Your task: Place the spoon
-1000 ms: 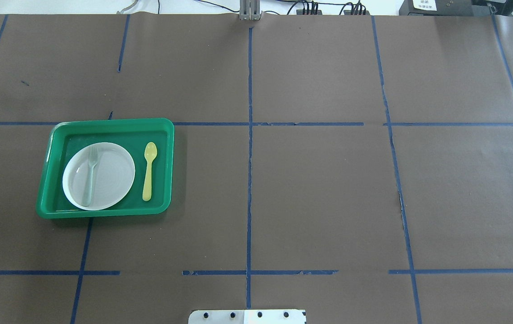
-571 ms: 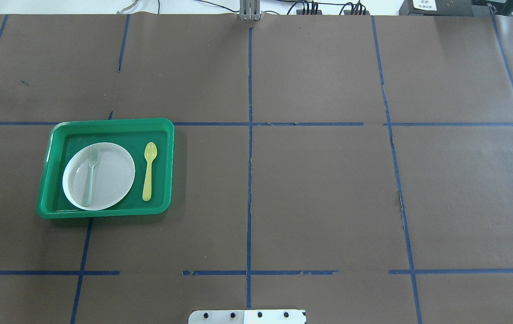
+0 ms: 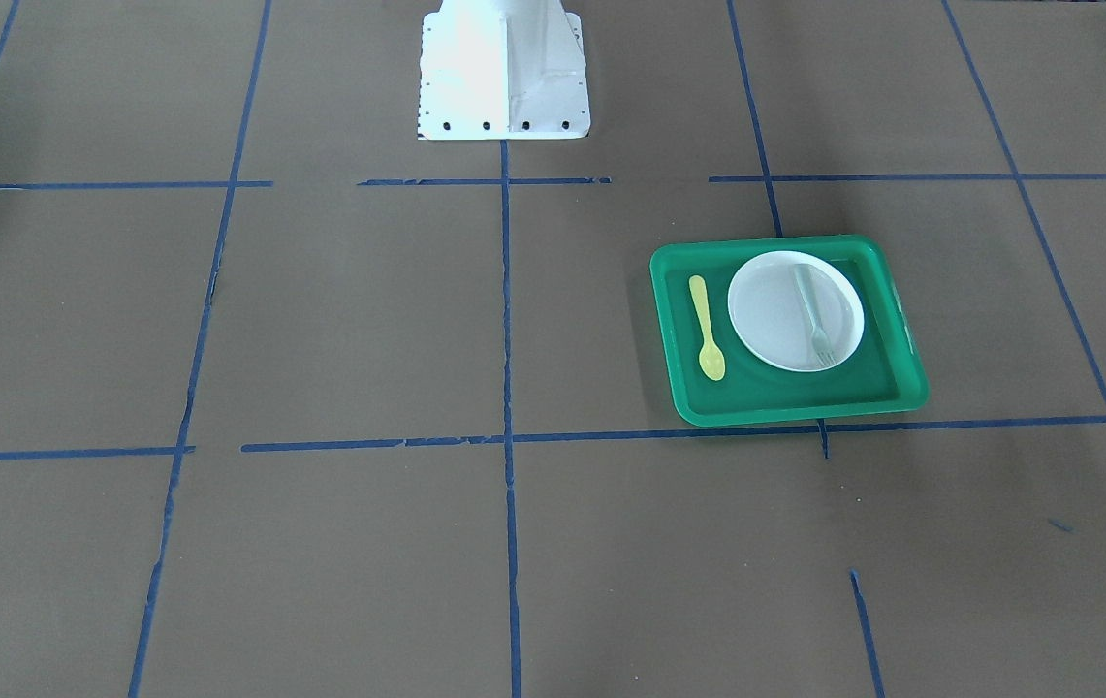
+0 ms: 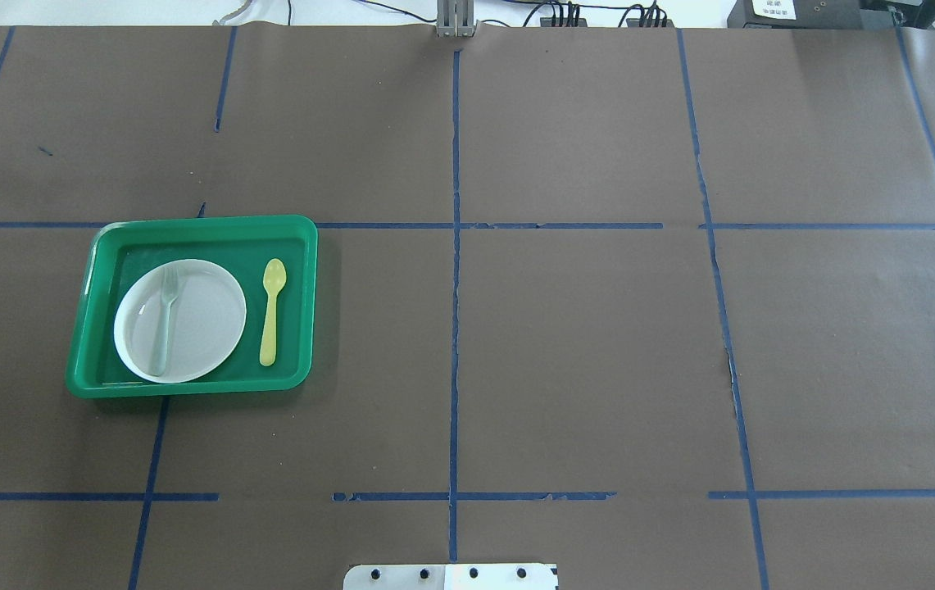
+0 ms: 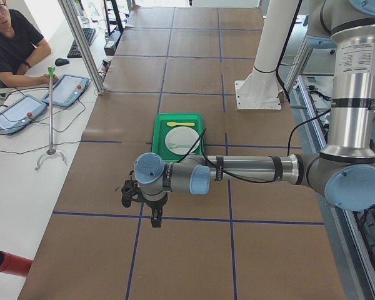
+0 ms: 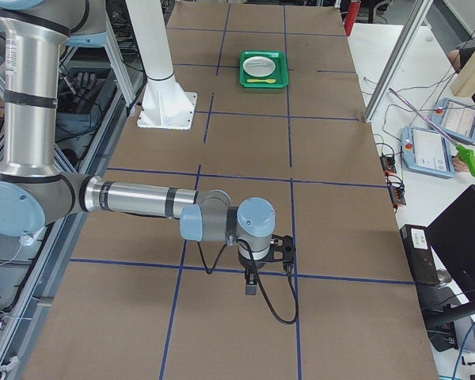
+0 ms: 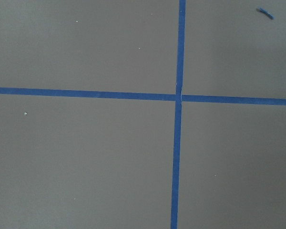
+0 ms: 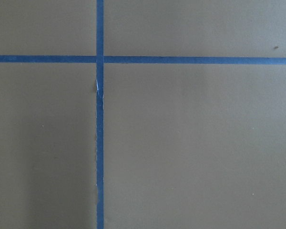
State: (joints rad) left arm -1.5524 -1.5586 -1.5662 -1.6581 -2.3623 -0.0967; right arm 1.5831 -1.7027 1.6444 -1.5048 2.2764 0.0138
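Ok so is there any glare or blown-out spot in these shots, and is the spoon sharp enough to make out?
Front-facing view: the white robot base is bright but its detail is still visible. Overhead view: the spoon is sharp, and the plate has a faint sheen on its left. Wrist views: evenly lit, with crisp tape lines.

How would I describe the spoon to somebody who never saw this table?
Look for the green tray on the brown table. Beside its white plate, on the tray floor, lies the spoon. It is yellow, while the pale fork lies on the plate.
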